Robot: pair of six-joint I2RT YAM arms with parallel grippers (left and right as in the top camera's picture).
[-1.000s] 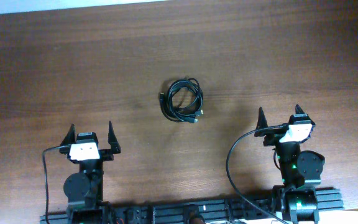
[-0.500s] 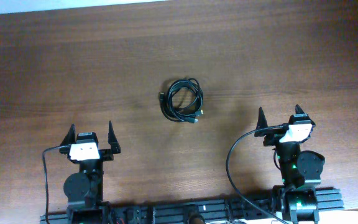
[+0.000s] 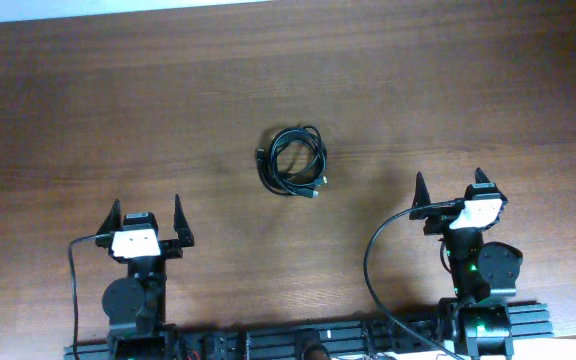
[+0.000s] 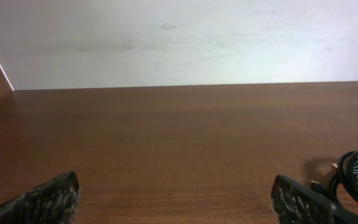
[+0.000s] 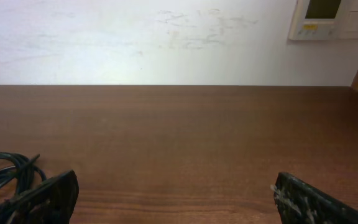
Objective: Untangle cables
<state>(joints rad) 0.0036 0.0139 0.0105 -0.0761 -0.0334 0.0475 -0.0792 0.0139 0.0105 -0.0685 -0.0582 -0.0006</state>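
Observation:
The cables lie in one small tangled black coil at the middle of the wooden table, with small plug ends at its left and lower right. The coil also shows at the right edge of the left wrist view and at the left edge of the right wrist view. My left gripper is open and empty at the near left, well short of the coil. My right gripper is open and empty at the near right, to the right of the coil.
The brown wooden table runs to a white wall at the back. A thick black robot wire loops beside the right arm's base. A wall panel hangs on the wall at the right.

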